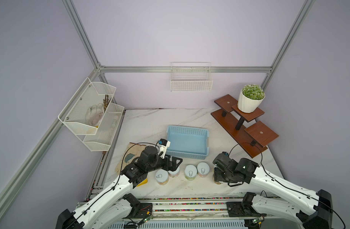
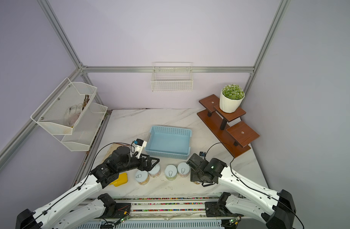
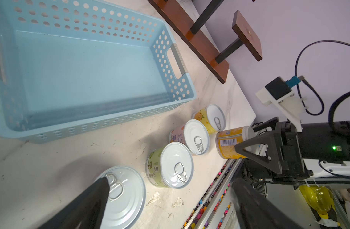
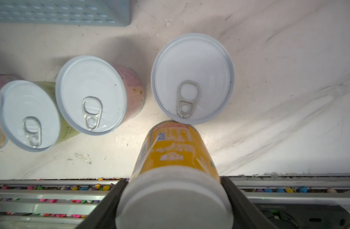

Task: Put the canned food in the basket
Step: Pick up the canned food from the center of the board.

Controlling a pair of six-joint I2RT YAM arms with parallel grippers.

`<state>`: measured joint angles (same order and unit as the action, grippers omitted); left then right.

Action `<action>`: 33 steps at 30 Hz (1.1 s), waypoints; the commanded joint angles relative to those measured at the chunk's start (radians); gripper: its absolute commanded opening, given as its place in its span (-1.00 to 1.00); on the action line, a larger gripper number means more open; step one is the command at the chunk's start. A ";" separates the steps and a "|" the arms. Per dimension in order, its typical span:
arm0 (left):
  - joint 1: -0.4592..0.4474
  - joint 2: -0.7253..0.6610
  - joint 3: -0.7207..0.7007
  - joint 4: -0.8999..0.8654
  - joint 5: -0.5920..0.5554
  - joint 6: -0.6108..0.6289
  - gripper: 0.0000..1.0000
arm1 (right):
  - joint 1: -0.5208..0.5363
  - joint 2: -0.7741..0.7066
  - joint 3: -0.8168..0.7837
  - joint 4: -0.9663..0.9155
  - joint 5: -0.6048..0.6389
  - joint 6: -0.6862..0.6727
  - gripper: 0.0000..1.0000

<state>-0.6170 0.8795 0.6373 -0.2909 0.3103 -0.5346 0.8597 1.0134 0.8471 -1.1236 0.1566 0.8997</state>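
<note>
On the marbled tabletop (image 1: 150, 123), blue basket (image 1: 186, 155), cans (image 1: 190, 172), lilac walls (image 1: 170, 39).

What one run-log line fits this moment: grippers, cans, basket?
left gripper: open above a can | right gripper: shut on yellow can | other cans: on table | basket: empty

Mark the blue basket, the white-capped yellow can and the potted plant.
blue basket (image 1: 187, 143): in a top view, on its bare floor.
yellow can (image 4: 170, 154): in the right wrist view, on its yellow label.
potted plant (image 1: 247, 105): in a top view, on the white pot's side.
</note>
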 commanded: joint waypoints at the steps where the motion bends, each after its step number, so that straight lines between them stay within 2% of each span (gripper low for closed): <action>1: 0.004 0.005 0.071 0.047 0.072 0.016 1.00 | 0.002 -0.056 0.095 -0.014 0.046 -0.050 -1.00; 2: 0.004 0.014 0.081 0.045 0.080 0.012 1.00 | 0.002 -0.076 0.105 -0.005 0.044 -0.067 -0.93; 6: 0.004 0.040 0.106 0.045 0.083 0.000 1.00 | 0.002 -0.145 0.123 0.044 0.041 -0.140 -1.00; 9: 0.003 0.049 0.126 0.039 0.052 -0.001 1.00 | -0.004 -0.131 0.182 0.030 0.072 -0.168 -1.00; 14: 0.004 0.045 0.140 0.035 -0.052 -0.020 1.00 | -0.018 0.015 0.297 -0.008 0.123 -0.223 -1.00; 17: 0.003 0.007 0.099 0.085 -0.114 -0.010 1.00 | -0.032 0.099 0.363 -0.003 0.141 -0.257 -1.00; 21: 0.005 0.010 0.128 -0.002 -0.150 0.030 1.00 | -0.077 0.210 0.460 0.003 0.137 -0.308 -1.00; 24: 0.005 0.033 0.143 -0.021 -0.120 0.066 1.00 | -0.114 0.288 0.532 0.038 0.122 -0.340 -1.00; 27: 0.007 0.064 0.158 -0.008 -0.083 0.072 1.00 | -0.164 0.358 0.592 0.086 0.056 -0.378 -1.00; 33: 0.030 0.135 0.207 0.032 -0.010 0.079 1.00 | -0.223 0.555 0.743 0.090 0.010 -0.416 -1.00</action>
<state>-0.6060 0.9966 0.7883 -0.3065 0.2455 -0.4850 0.6567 1.5108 1.5208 -1.0893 0.1902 0.5266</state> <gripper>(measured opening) 0.998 0.706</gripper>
